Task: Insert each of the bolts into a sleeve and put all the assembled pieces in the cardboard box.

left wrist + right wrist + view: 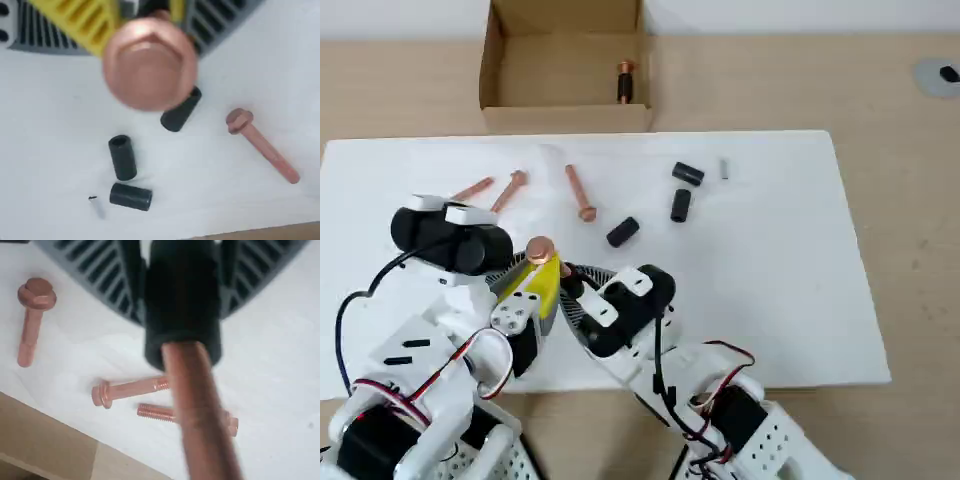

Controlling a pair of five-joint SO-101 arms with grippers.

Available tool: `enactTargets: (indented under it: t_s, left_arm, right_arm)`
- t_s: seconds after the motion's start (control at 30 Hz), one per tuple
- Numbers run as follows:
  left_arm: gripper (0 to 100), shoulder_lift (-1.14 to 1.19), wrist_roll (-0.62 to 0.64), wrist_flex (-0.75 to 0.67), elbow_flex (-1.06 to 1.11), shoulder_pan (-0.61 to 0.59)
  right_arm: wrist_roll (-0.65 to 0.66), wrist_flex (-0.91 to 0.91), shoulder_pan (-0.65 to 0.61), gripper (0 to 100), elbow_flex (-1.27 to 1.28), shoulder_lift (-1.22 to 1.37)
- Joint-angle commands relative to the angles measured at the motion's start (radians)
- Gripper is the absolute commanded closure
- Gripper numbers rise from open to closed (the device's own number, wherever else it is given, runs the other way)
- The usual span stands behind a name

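My left gripper [542,268], with a yellow finger, is shut on a copper bolt [540,248] over the near part of the white mat [770,290]; the bolt's head [150,65] faces the left wrist camera. My right gripper [576,290] is shut on a black sleeve [182,315], and the bolt's shaft [200,410] meets the sleeve's open end. Three loose bolts [580,192] [508,190] [472,189] and three loose sleeves [688,174] [680,205] [623,232] lie on the mat. One assembled piece [625,82] lies in the cardboard box [565,118].
The box stands on the wooden table beyond the mat's far edge. A small grey pin [724,168] lies near the far sleeves. Both arm bases and their cables crowd the near edge. The mat's right end is bare.
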Motion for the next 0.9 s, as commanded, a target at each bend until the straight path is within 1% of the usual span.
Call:
enactTargets:
  t_s: [0.0,0.07,0.17,0.23,0.47,0.67,0.87]
  left_arm:
    - [99,0.005,-0.04,0.012,-0.006,-0.032]
    - [97,0.005,-0.043,0.012,-0.006,-0.058]
    - [85,0.004,-0.028,0.034,-0.02,-0.104]
    - [80,0.005,0.02,0.068,-0.043,-0.127]
    - [79,0.01,0.034,0.106,-0.066,-0.137]
    - [79,0.01,0.037,0.098,-0.072,-0.137]
    - [79,0.012,0.037,0.114,-0.163,-0.138]
  right_arm:
    - [-0.008,-0.029,-0.008,98.9,-0.004,-0.185]
    - [-0.008,-0.029,-0.008,98.9,-0.004,-0.185]
    - [-0.008,-0.031,-0.008,98.9,-0.004,-0.185]
    - [-0.008,-0.031,-0.007,98.9,-0.004,-0.185]
    - [-0.008,-0.034,0.053,98.9,-0.004,-0.185]
    - [-0.008,-0.032,0.056,98.9,-0.004,-0.185]
    - [-0.008,-0.034,0.056,98.9,-0.004,-0.185]
